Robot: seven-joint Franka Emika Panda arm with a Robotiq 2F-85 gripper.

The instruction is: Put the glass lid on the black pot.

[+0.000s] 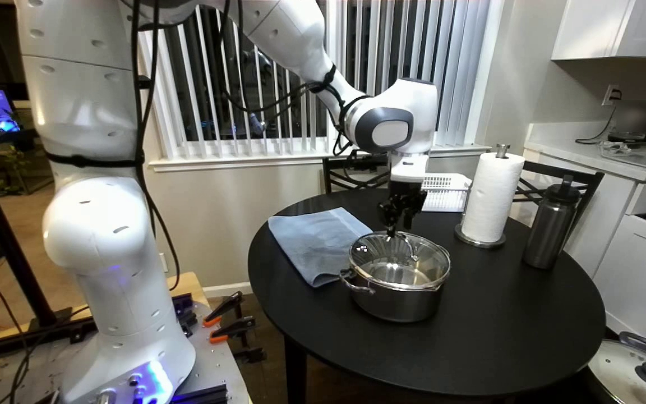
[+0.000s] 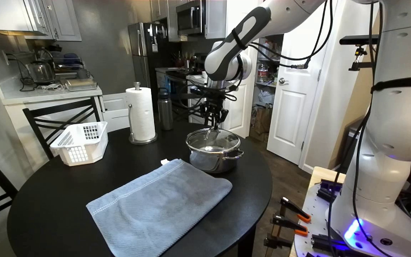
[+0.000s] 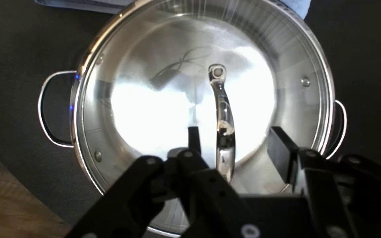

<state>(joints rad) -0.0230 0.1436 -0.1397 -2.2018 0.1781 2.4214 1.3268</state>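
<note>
The glass lid lies on top of the silver-grey metal pot, its rim along the pot's rim. Both show in an exterior view too, the lid and the pot. In the wrist view the lid covers the pot, whose side handles stick out on both sides. The lid has an arched shiny metal handle. My gripper is open, pointing down, with the handle between its fingers and a gap on each side. In both exterior views the gripper is just above the lid.
A blue-grey towel lies beside the pot on the round black table. A white basket, a paper towel roll and a dark metal bottle stand on it. Another lidded pot is below the table edge.
</note>
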